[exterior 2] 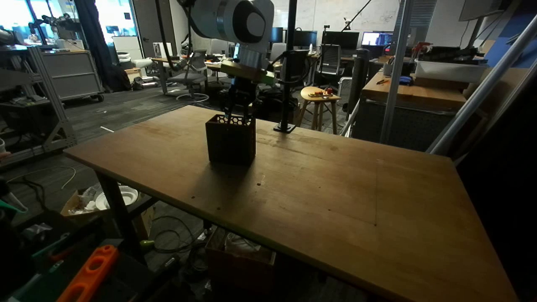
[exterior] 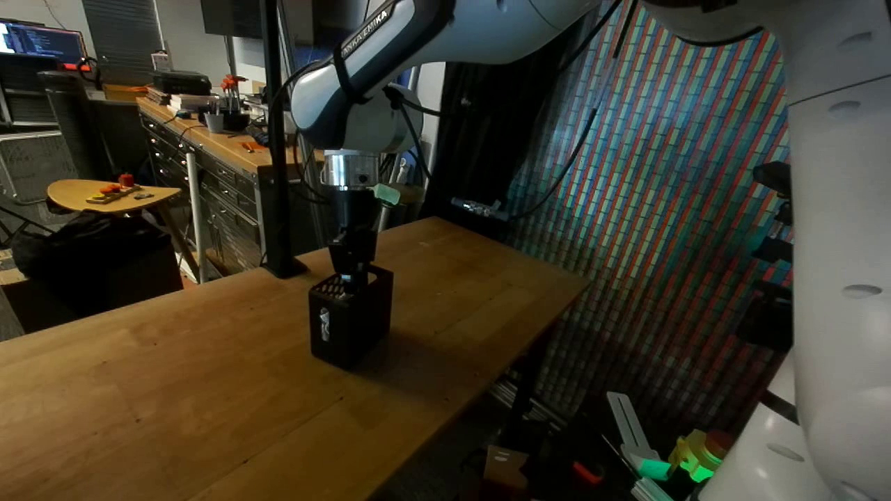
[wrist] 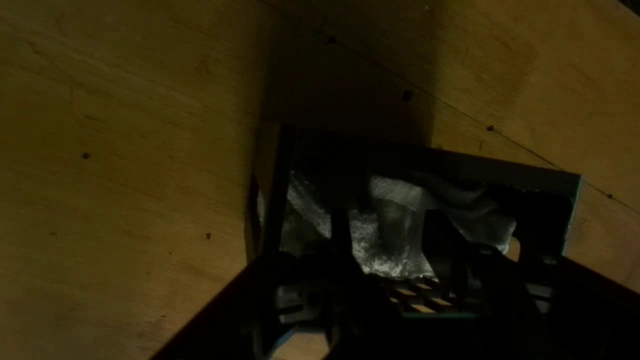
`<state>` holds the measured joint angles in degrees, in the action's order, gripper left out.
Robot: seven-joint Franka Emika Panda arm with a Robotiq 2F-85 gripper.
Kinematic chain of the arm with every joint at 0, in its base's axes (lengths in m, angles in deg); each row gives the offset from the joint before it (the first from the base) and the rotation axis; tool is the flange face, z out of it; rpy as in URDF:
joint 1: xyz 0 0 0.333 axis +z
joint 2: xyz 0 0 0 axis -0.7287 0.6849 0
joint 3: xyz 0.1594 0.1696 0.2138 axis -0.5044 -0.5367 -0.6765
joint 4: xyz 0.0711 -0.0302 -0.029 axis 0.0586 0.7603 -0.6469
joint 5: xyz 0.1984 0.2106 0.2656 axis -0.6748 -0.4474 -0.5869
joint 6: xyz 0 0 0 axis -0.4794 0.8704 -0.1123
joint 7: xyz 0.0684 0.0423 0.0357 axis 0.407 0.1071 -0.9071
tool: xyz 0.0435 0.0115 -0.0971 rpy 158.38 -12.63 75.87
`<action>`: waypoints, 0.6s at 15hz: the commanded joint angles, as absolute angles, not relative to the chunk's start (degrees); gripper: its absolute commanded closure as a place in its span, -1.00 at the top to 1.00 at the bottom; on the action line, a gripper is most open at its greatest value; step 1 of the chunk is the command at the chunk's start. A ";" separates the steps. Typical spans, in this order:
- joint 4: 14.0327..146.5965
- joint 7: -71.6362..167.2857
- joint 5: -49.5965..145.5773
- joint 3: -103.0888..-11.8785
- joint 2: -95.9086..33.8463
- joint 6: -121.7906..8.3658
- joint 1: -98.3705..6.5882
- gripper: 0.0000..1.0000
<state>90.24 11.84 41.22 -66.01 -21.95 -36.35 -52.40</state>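
The white robot arm (exterior: 501, 35) bears printed lettering (exterior: 365, 31); "EMIKA" is legible in an exterior view, and the word before it is partly hidden. The rectangular, open-topped black box (exterior: 362, 320) stands upright on the brown wooden table (exterior: 174, 390). A pale upright shape (exterior: 325, 324) shows on one side wall; whether it is a label or an opening cannot be determined. The black two-finger gripper (wrist: 385, 222) points down at the box's open top. Its jaws stand parted, both fingertips within the rim outline; crumpled grey-white material (wrist: 372, 250) shows between them, but contact with it cannot be confirmed.

In the wrist view, box interior shows beside each finger. The box stands inboard of the table edges, with the wooden surface extending well past it lengthwise. A vertical black post (exterior: 276, 139) rises at the table edge near the box.
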 commanded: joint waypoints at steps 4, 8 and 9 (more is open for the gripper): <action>90.20 7.93 38.37 -66.42 -20.98 -37.85 -54.26 -0.08; 90.15 6.94 36.84 -66.52 -20.78 -37.99 -54.47 -0.01; 90.09 6.98 36.85 -66.46 -20.81 -37.96 -54.34 0.04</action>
<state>90.19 8.82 38.37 -66.02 -21.55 -36.73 -53.78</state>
